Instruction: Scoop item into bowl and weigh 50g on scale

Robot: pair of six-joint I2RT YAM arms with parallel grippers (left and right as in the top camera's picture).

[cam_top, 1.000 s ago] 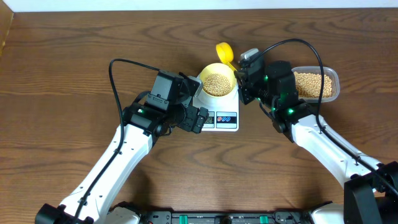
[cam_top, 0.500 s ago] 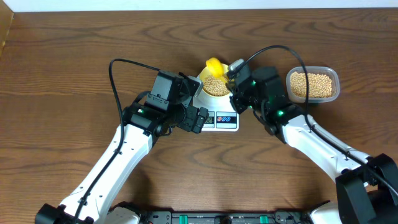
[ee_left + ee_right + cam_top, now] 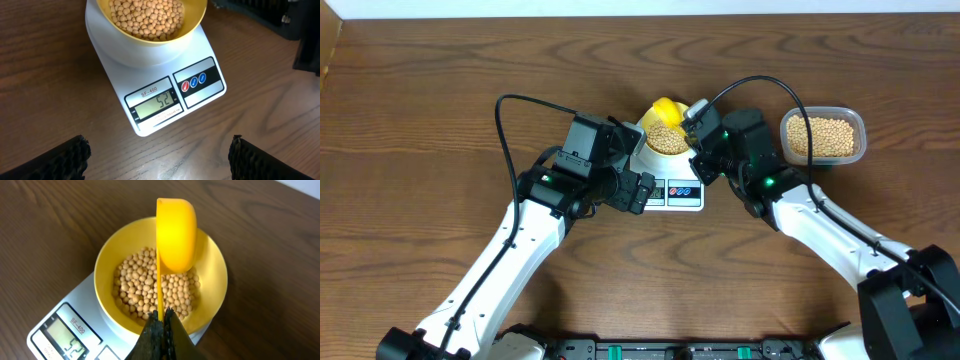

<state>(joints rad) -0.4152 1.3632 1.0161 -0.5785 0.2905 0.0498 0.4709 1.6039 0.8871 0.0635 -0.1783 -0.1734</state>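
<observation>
Since a second ago my right gripper (image 3: 161, 322) has dipped a little lower and tilted the scoop (image 3: 176, 235) over the bowl (image 3: 107, 265). The scoop is turned on edge just ahead of my fingertips, and I can't tell if it's empty. Beans (image 3: 150, 285) fill the bowl below it, and the bowl sits on the scale (image 3: 145, 75). The display (image 3: 156, 104) reads 52, so probably slightly over target. Right jaws are pinched on the scoop handle. My left gripper (image 3: 160, 155) is spread wide, holds nothing, and hovers near the scale's front edge.
</observation>
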